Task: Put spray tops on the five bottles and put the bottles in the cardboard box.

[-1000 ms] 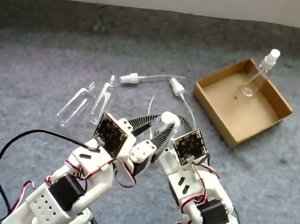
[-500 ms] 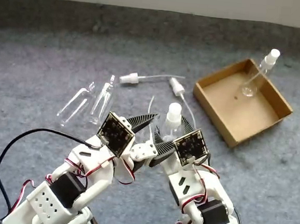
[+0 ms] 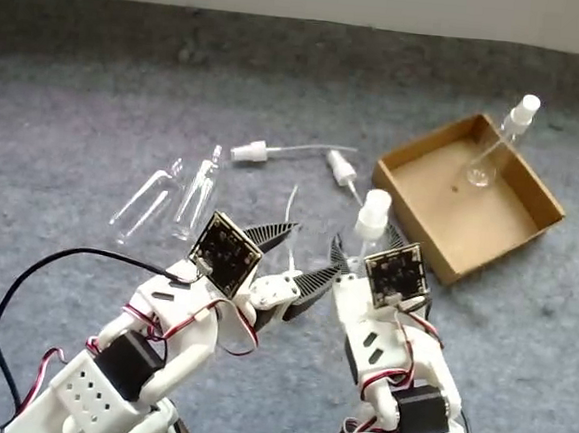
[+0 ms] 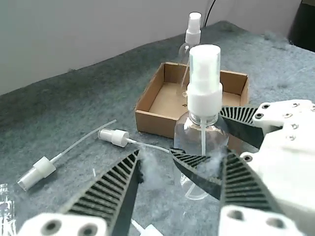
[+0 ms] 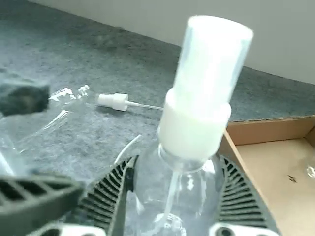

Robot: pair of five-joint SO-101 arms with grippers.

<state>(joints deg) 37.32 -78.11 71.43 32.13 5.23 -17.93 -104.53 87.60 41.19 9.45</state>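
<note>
My right jaws are clamped on the spray-topped bottle (image 5: 196, 132), holding it upright; my left jaws gape wide, gripping nothing, just beside it.

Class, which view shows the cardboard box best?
High view: the whole cardboard box with its leaning bottle. Left wrist view: the held bottle hides part. Right wrist view: one corner.

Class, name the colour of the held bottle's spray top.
Spray top is white; clearest in right wrist view.
</note>
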